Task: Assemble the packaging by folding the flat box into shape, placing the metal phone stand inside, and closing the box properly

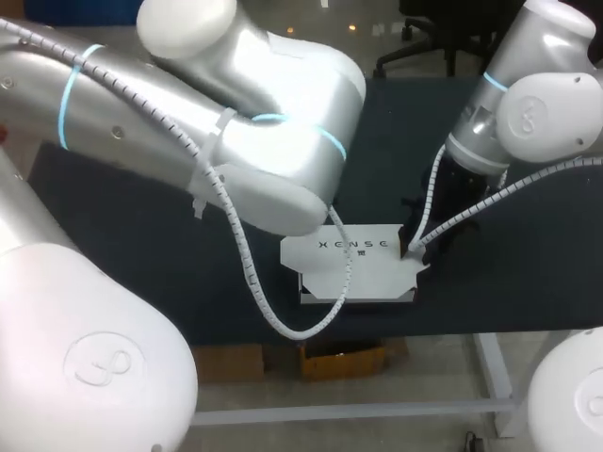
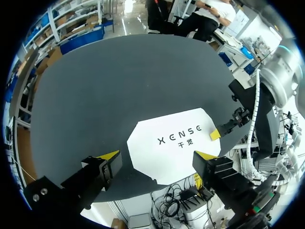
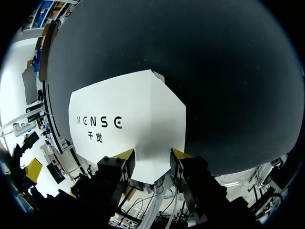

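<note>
Hovering above the dark table (image 1: 113,221), the left gripper (image 2: 157,156) hangs with its yellow-tipped fingers spread wide and nothing between them, straddling the air over the near part of the white box (image 1: 350,252). The box lies close to the table's front edge, printed face up and partly folded. One panel is bent down along a crease on the side towards the right arm. At that end, the right gripper (image 3: 152,155) appears clamped on a narrow white flap, one finger at each side of it. From the left wrist view only one of its yellow tips shows, resting on the box's edge. The metal phone stand cannot be seen in any view.

The box looks to be thin card: light, easily dented, and likely to slide on the cloth-like surface if pushed from one side only. Its flat panels would probably bow under a pinch in the middle, so the safer holds are near the creases and along flap edges, where the card is stiffest. With one end held by the right gripper, the left would do best to press or pinch at the opposite end, so the walls can be raised without the whole box skating towards the table's edge.
</note>
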Tool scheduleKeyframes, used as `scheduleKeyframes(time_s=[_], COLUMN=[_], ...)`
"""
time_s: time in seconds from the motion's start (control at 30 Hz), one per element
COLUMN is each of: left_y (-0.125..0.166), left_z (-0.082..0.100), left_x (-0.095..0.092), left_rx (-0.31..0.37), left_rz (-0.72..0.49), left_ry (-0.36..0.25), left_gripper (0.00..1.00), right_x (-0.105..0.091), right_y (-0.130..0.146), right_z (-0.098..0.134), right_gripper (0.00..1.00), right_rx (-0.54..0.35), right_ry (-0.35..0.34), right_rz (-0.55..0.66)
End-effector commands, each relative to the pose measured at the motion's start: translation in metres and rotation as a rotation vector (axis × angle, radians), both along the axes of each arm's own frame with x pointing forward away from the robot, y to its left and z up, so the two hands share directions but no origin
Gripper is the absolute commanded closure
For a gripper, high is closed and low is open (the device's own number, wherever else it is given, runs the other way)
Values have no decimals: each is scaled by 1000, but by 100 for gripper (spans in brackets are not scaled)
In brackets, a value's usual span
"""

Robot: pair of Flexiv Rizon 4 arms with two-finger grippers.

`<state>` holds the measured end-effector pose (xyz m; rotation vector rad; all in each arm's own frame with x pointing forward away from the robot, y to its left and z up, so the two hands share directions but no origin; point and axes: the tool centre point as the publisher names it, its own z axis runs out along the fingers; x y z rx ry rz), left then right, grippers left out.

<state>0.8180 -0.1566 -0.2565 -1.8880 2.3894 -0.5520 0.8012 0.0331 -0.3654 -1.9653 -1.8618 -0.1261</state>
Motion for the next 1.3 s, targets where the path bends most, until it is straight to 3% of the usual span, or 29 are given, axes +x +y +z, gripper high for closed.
scheduleKeyframes(time_s=[0.03, 0.27, 0.53, 0.6, 0.63, 0.8, 0.9, 1.17, 1.3], left_y=[-3, -9, -7, -7, -7, -9, -9, -8, -7], left_z=[4, -3, -14, -17, -19, -28, -35, -52, -59], left_x=[2, -7, -20, -20, -20, -19, -19, -15, -15], left_rx=[66, 43, -39, -51, -51, -61, -66, -88, -82], left_rz=[-42, 40, 138, 146, 145, 131, 127, 142, 164], left_ry=[226, 275, 329, 337, 338, 345, 348, 362, 341], left_gripper=[0, 0, 1, 51, 54, 56, 65, 64, 63], right_x=[-4, -4, -4, -4, -4, -4, -5, -5, -5], right_y=[1, 2, 2, 2, 2, 2, 2, 2, 2], right_z=[1, -2, -3, -3, -3, -3, -4, -5, -5], right_gripper=[55, 55, 55, 55, 55, 55, 56, 56, 56], right_rx=[-5, -5, -9, -9, -9, -10, -11, -16, -17], right_ry=[-12, -11, -14, -15, -16, -21, -23, -30, -36], right_rz=[-4, -9, -14, -14, -13, -16, -19, -22, -25])
